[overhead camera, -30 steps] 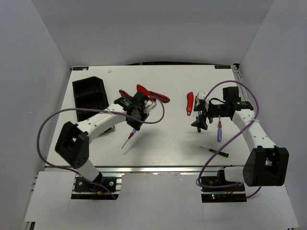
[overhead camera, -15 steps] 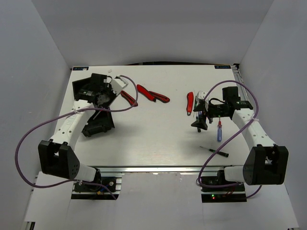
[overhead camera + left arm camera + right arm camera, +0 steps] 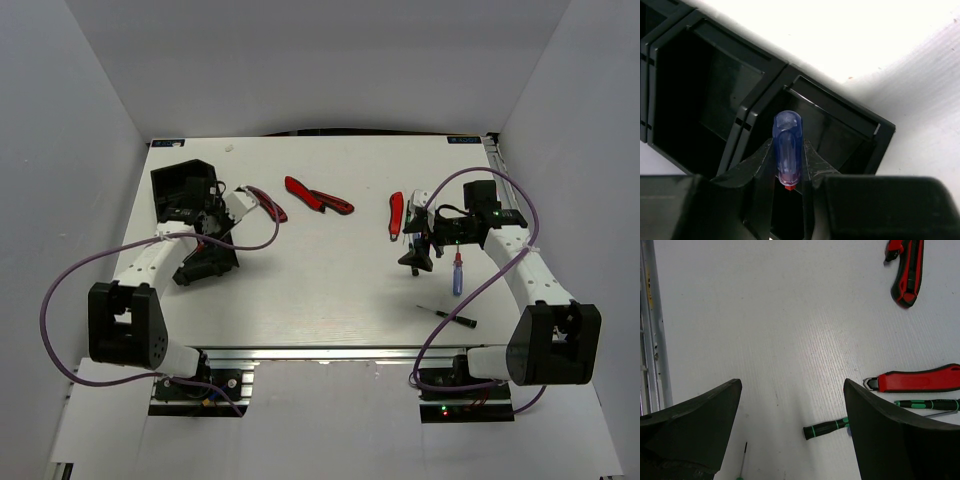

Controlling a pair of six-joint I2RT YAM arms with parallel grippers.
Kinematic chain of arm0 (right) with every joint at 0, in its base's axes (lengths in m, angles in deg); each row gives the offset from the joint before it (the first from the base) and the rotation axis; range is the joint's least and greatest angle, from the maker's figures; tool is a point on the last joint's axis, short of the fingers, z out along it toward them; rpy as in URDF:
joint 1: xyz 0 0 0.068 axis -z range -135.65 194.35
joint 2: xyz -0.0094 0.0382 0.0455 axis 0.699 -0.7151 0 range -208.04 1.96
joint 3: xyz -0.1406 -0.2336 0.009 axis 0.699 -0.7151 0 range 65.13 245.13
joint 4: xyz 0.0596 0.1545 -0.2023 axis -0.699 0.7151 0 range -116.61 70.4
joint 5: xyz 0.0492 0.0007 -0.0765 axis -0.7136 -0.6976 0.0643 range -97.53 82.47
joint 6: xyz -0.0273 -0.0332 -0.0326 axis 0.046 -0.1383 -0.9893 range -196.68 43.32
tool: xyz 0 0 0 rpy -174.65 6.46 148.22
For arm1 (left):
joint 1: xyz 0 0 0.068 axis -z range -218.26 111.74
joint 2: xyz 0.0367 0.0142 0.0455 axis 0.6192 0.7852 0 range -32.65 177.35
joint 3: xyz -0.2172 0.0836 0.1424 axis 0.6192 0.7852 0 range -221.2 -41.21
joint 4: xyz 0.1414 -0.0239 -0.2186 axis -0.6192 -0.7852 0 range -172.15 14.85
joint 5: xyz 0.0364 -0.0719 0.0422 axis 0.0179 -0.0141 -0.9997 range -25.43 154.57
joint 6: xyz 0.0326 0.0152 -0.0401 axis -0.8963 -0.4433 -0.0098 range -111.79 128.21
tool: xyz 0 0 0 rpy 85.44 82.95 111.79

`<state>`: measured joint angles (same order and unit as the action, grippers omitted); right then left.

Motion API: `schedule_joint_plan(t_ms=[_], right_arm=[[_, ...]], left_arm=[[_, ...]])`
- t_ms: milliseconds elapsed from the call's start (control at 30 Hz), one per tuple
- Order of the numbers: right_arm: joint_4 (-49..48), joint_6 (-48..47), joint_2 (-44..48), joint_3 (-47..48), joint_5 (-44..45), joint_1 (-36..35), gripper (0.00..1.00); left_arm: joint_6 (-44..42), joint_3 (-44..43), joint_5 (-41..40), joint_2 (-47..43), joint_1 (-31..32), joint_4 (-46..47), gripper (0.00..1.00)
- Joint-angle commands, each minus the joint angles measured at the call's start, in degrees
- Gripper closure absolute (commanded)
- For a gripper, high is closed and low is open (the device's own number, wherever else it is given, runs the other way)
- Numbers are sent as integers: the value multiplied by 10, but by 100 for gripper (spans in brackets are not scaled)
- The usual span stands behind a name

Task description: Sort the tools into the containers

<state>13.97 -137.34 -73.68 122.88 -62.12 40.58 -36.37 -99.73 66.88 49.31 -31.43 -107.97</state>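
**Blue screwdriver pinched over the bins, right fingers spread wide**

Your left fingers [image 3: 760, 162] are closed partway on a screwdriver [image 3: 787, 130], with one finger pressed to each side of its handle. The handle is clear blue plastic, smooth, with a rounded end that sticks out past the fingertips. A small patch of red shows low down where it disappears between the fingers. The wrist view does not show the shaft.

Behind the handle you see the bins [image 3: 747, 115]: three black, open-topped boxes with sloping walls. They stand side by side in a row. The handle lines up with the wall where two of them meet and the bin to its right. You cannot tell how high above them it is.

From above, the bins [image 3: 180, 186] are at the far left of the table [image 3: 330, 280], with the left fingers [image 3: 207, 212] over them.

The other tools lie on the table:
- Two red-and-black knives lie toward the far middle.
- A third knife [image 3: 268, 203] lies just beside the left wrist, partly behind its purple cable [image 3: 250, 243].
- Another red knife [image 3: 396, 215] lies just left of the right fingers [image 3: 415, 258].
- A blue driver [image 3: 457, 272] lies near those fingers, and a black driver [image 3: 447, 317] lies closer to the near edge.

Your right fingers [image 3: 695, 420] stand spread wide and hold nothing, with table and parts of two drivers in view between them. In that wrist view a knife [image 3: 920, 380] lies beside one finger. A green-ringed handle [image 3: 825, 429] rests just off the same finger's tip.
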Motion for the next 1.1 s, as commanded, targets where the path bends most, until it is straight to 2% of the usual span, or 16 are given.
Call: schedule_joint_plan(t_ms=[0,67,167,200,233,433,567,633,667,700,767,800,867,900,1067], right_arm=[[13,-10,3,11,-16,0,11],[10,-9,1,8,-9,0,11],[9,-2,-2,6,-3,0,11],[8,0,-2,6,4,0,11],[6,8,-4,6,9,0,11],[-4,36,-6,3,47,0,11],[-75,134,2,-16,125,0,11],[-120,242,11,-31,222,0,13],[-146,267,13,-41,255,1,16],[-159,320,15,-46,334,0,20],[-182,373,14,-55,430,1,26],[-181,388,11,-54,503,1,34],[-173,428,1,-51,571,3,41],[-156,447,-5,-48,604,9,46],[-147,480,-1,-62,634,17,46]], left_arm=[[11,2,-5,-23,-6,40,78],[26,2,-9,-29,-6,39,65],[47,-4,-8,-44,-6,37,55],[62,-9,-6,-47,-7,37,43],[73,-16,-4,-50,-6,35,2],[116,-34,33,-77,-6,23,2],[215,-59,85,-91,-6,23,2],[258,-77,127,-94,-6,31,2],[320,-84,132,-94,-6,49,2],[373,-86,135,-93,-6,56,2],[420,-86,140,-90,-7,72,2],[490,-85,139,-89,-7,88,2],[523,-82,147,-84,-7,107,2],[566,-77,151,-83,-6,128,2],[628,-60,176,-80,-6,191,2]])
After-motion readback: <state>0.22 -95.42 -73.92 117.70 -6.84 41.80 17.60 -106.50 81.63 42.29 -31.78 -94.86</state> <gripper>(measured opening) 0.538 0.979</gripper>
